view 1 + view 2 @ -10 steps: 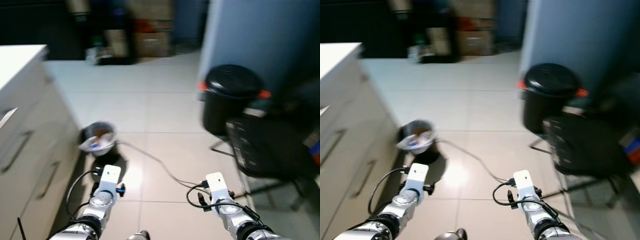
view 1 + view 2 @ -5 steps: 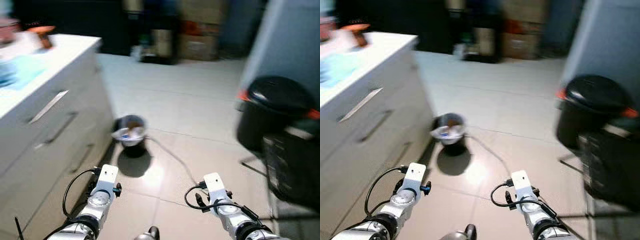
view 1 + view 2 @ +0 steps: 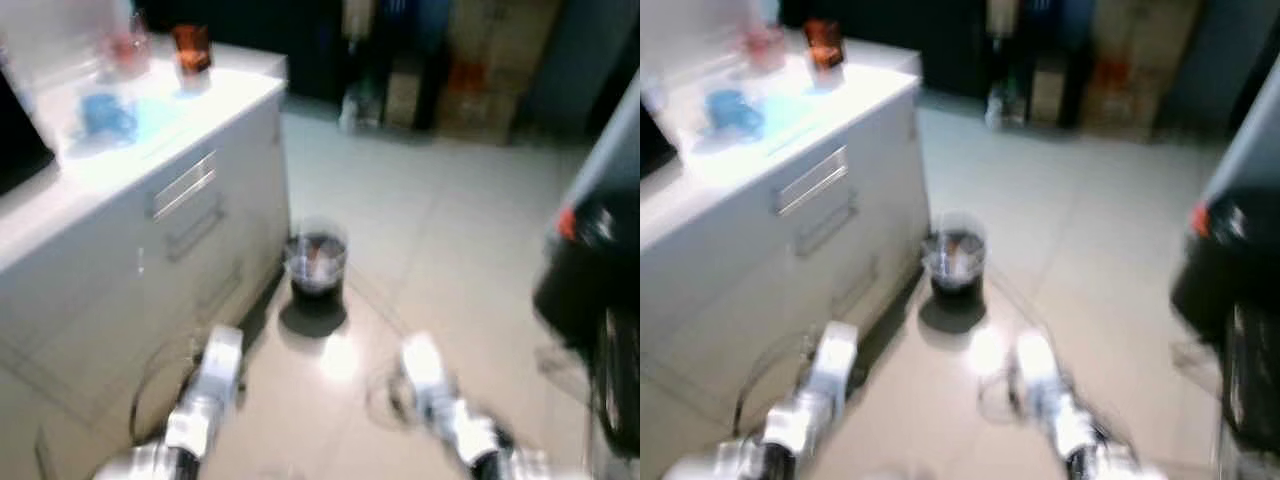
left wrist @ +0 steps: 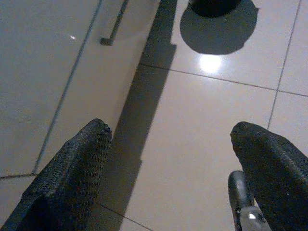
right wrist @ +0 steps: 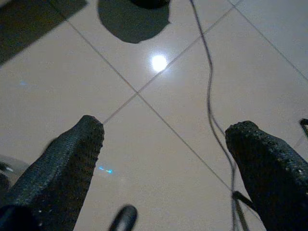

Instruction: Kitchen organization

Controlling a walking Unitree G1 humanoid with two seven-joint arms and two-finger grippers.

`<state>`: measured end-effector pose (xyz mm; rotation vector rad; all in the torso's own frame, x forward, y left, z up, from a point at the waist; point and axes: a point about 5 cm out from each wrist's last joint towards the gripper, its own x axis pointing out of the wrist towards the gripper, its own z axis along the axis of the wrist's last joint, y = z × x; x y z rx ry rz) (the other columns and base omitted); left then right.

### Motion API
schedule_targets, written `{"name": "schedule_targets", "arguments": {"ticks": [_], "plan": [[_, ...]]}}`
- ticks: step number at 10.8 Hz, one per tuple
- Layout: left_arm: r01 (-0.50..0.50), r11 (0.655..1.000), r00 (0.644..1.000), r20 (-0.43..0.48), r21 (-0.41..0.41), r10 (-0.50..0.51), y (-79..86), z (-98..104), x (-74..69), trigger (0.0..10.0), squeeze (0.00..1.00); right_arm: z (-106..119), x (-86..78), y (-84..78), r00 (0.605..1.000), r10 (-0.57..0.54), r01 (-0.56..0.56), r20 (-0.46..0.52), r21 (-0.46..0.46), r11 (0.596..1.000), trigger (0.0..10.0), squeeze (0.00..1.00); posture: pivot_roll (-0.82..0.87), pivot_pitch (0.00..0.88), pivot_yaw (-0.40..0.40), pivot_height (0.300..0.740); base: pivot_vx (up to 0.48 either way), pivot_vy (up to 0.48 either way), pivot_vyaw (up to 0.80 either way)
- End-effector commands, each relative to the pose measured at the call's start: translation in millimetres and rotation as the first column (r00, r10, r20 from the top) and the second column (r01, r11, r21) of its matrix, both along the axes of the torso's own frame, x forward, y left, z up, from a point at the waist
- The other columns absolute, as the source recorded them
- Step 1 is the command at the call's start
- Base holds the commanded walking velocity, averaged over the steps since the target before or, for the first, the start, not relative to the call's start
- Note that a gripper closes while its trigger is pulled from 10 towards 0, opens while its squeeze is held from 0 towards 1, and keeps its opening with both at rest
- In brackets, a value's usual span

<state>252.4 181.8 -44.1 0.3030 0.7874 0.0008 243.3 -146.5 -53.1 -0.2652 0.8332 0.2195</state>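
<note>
Both arms are held forward and low over the tiled floor (image 3: 470,230), side by side and well apart, forearms angled down; the head views are blurred. The left gripper (image 4: 173,159) hangs close to the base of the white cabinet (image 3: 130,290), its fingers (image 4: 72,168) spread wide with nothing between them. The right gripper (image 5: 163,163) hovers over bare tile, its fingers (image 5: 62,163) likewise wide and empty, with a thin dark cable (image 5: 209,96) running across the floor beneath it.

The cabinet has drawer fronts with bar handles (image 3: 183,185) and carries a white surface (image 3: 60,190). Near the surface's far edge stand a dark reddish cup (image 3: 190,45) and a pale reddish item (image 3: 122,50), too blurred to identify; a blue object (image 3: 105,115) lies nearer the middle. On the floor just beside the cabinet's far corner sits a small dark bin (image 3: 316,262) with a pale liner. A large black container (image 3: 590,265) stands at the right, and cardboard boxes (image 3: 480,70) line the dark far wall.
</note>
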Motion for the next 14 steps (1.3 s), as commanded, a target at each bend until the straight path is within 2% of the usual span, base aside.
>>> {"name": "schedule_targets", "arguments": {"ticks": [1,14], "plan": [[0.029,1.0,1.0,0.005,-0.01,-0.029,-3.6,1.6,2.7,10.0,0.0,1.3,1.6,-5.8,1.0,0.004,-0.004,0.003,-0.019,1.0,10.0,0.0,0.03,0.0,0.051,0.74,0.0,0.0,0.8],[0.048,0.999,0.998,-0.032,-0.021,-0.049,-4.2,-2.4,-2.1,10.0,0.0,-0.8,-1.5,-3.9,1.0,0.023,-0.023,-0.005,-0.024,0.999,10.0,0.0,0.03,0.017,0.052,0.74,0.0,0.0,0.8]]}}
